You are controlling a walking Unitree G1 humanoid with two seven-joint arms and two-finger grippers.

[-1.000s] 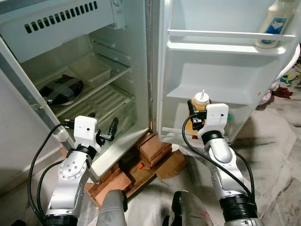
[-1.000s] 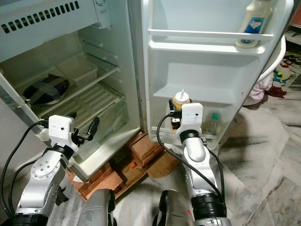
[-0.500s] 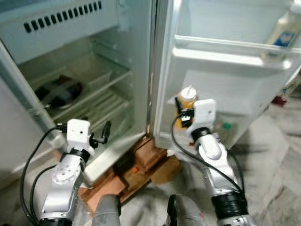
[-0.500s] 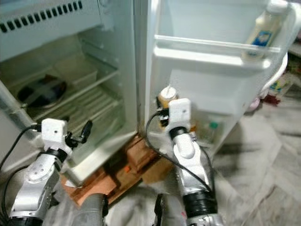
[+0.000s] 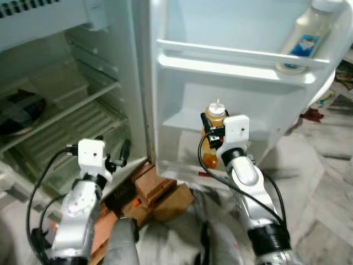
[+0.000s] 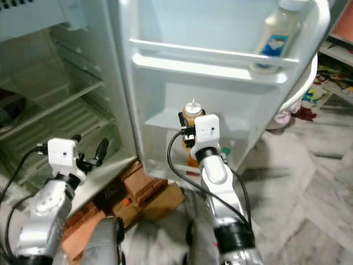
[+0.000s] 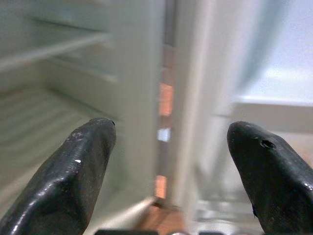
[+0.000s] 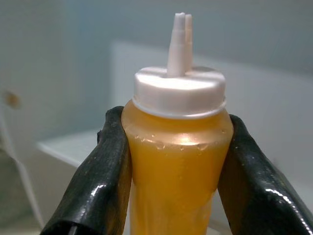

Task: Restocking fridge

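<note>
I log: upper door shelf (image 5: 231, 58), one white sauce bottle (image 5: 302, 38) standing at its right end. Floor (image 5: 320, 182): bricks (image 5: 157, 185) under fridge.

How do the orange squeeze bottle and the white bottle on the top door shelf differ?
The orange squeeze bottle is amber with a white nozzle cap, clamped in the right pincer in front of the lower door shelves. The white bottle is pale, blue-labelled and stands free on the top door shelf. Both are upright.
</note>
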